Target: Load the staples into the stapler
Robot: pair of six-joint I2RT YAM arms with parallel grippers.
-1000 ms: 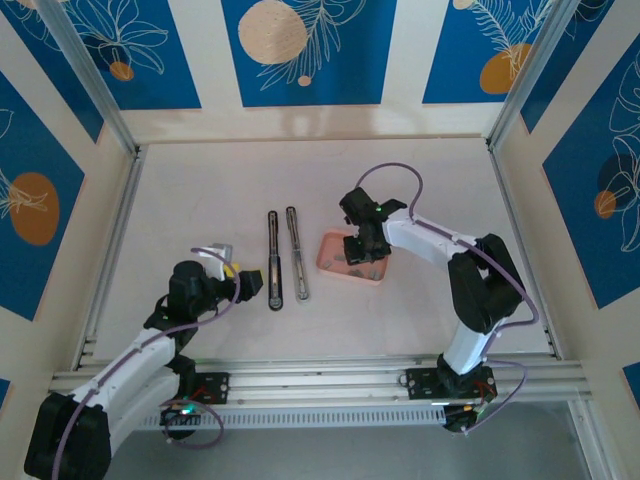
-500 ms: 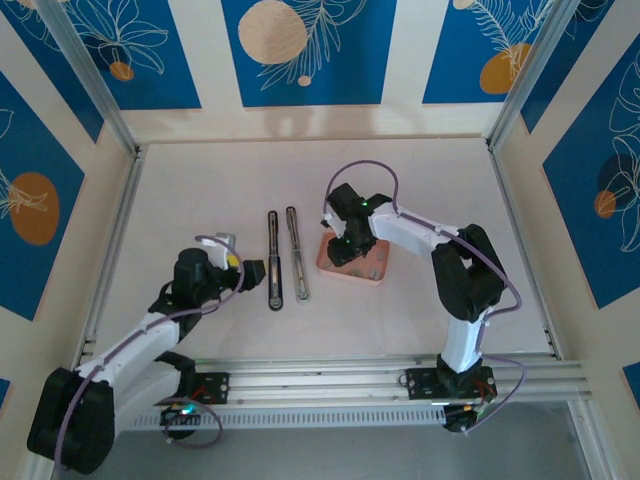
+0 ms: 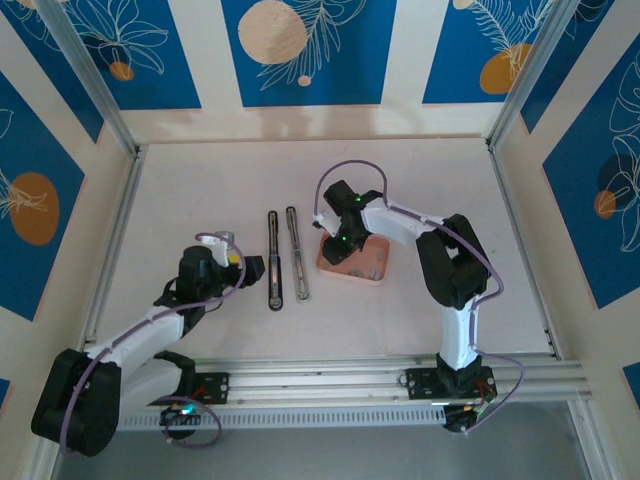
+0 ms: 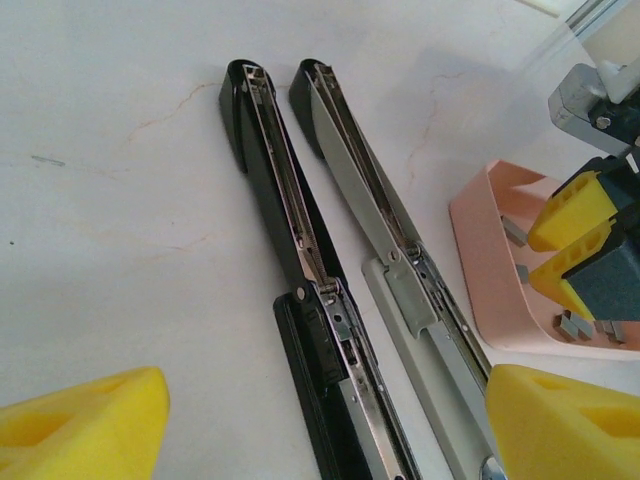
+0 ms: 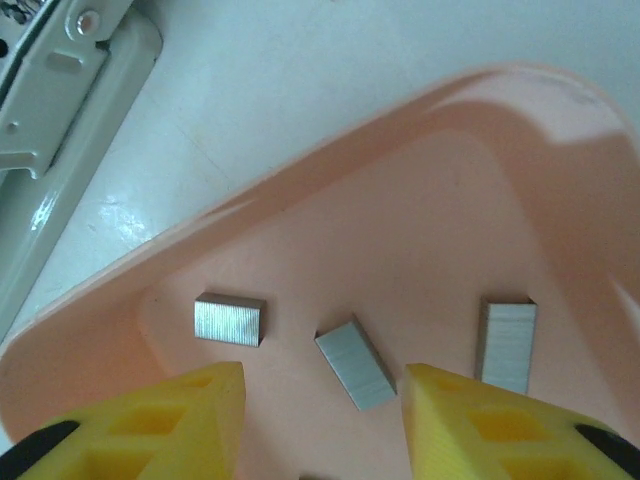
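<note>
Keeping clear of the stapler [image 4: 285, 200], lying opened flat ahead of the wide, empty left gripper [image 4: 325, 400], and of the curved wall of the pink tray [image 5: 420, 150] close in front, while probably best lowering the half-open, empty right gripper [image 5: 322, 390] straight and turning slightly onto the slanted middle strip of the staples [image 5: 357, 364] at its fingertips.

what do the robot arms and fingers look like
The left arm and right arm have white shells with black joints, each trailed by a thin lilac cable. The fingers are chunky yellow wedges with hollow recesses.
</note>
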